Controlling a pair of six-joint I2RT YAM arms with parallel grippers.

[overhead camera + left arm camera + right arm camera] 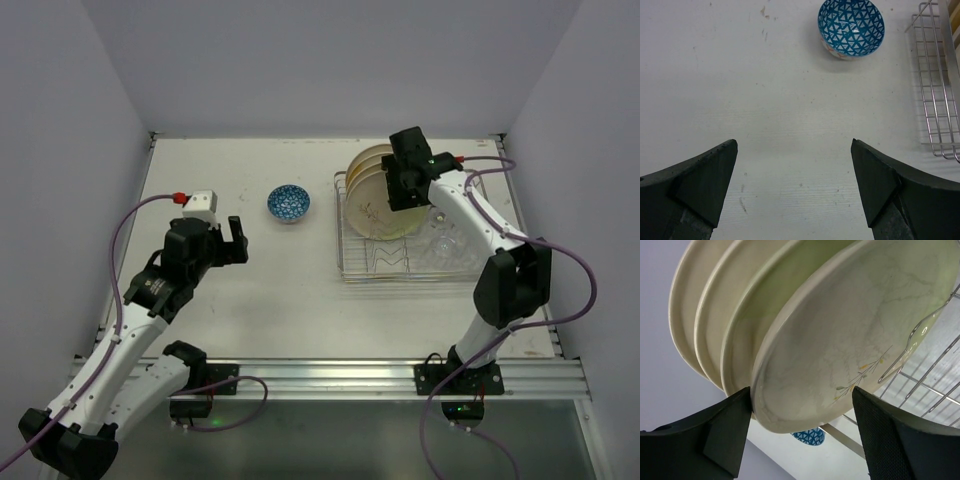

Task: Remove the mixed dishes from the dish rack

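The white counter (260, 290) shows a few small brownish specks (763, 10) and faint scuffs. Plain pale walls (320, 60) close it in on three sides. A metal rail (350, 375) runs along its near edge.

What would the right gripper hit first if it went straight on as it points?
The front plate: its rim sits between the open fingers of the right gripper. Whether a finger already touches it is unclear.

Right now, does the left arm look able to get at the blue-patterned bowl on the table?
Probably yes. The left gripper is open and faces the bowl, with nothing but table between them; the dish rack stands off to one side.
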